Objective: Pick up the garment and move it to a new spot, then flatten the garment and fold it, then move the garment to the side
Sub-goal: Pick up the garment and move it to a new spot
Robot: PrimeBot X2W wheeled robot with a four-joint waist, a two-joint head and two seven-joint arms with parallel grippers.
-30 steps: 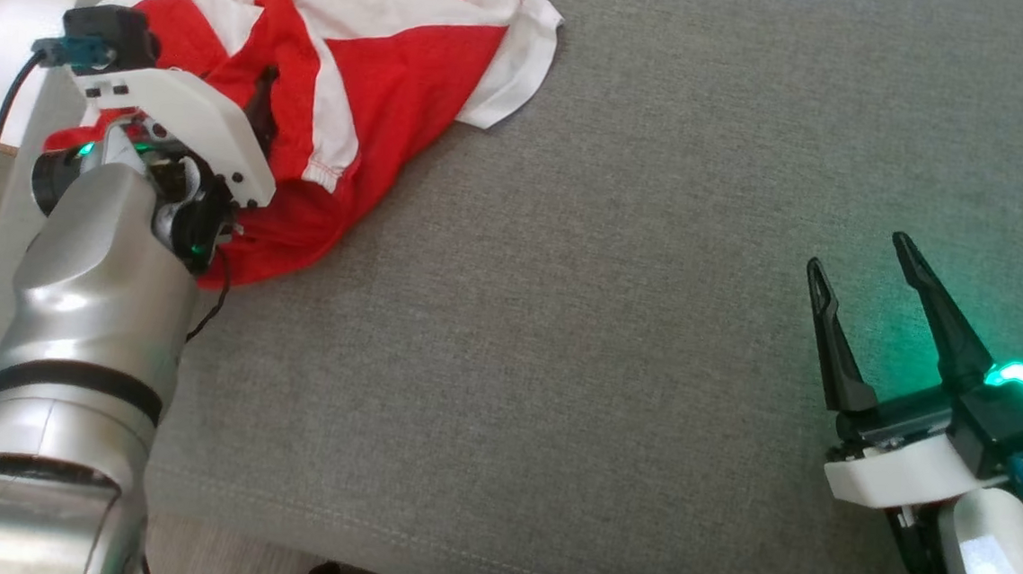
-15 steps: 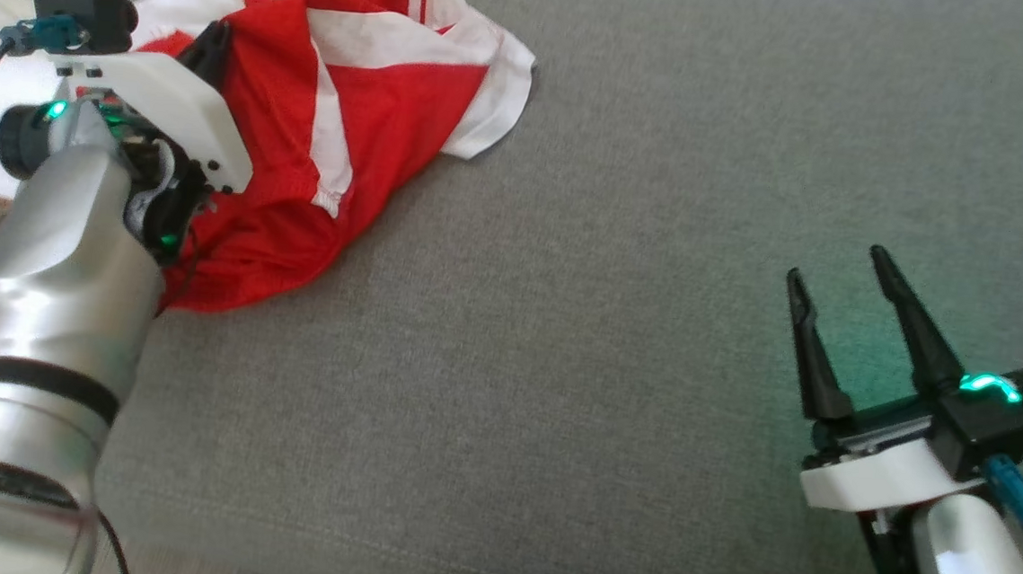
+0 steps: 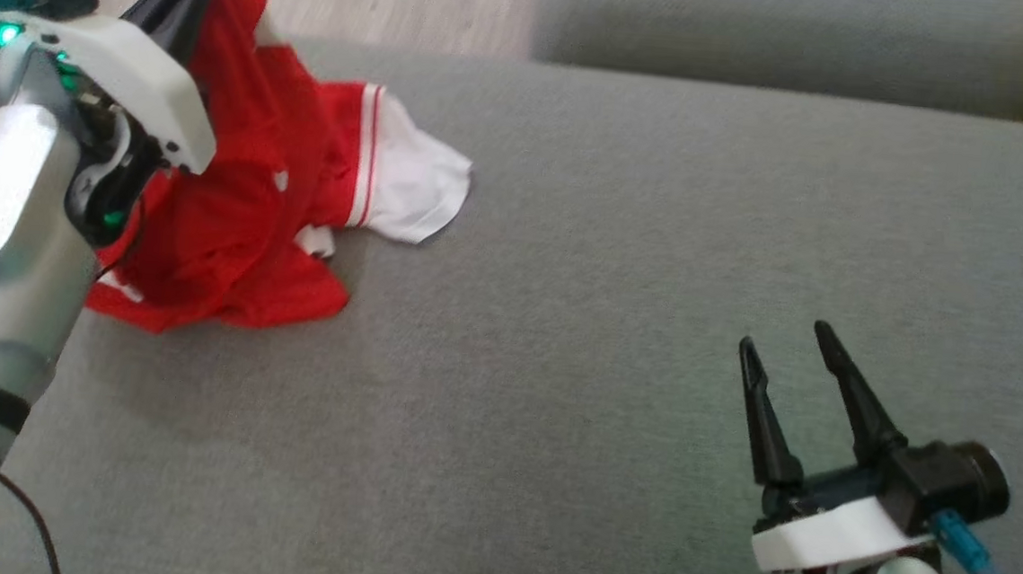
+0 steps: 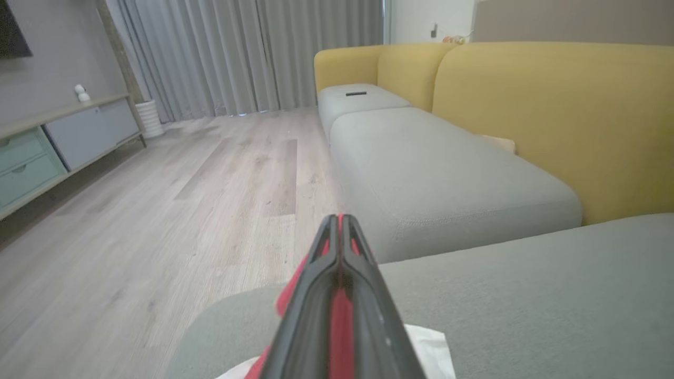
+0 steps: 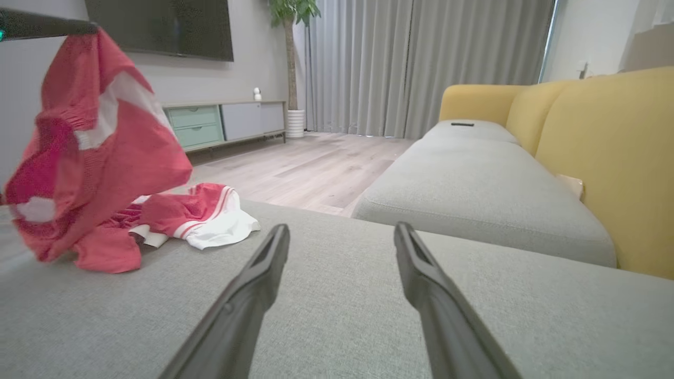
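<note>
Left pincer [image 4: 340, 221] clenched on garment [image 3: 237, 214], top end raised, rest on seat [image 3: 563, 327].
I pinch a red fold up high so the garment hangs and can be carried to a new spot; its white-trimmed lower part lies on the grey seat near the left edge. My right pincer [image 3: 784, 336] hovers released, well apart, probably kept free to catch a hem for flattening.

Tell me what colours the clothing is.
The garment is red and white, clearest in the head view.
</note>
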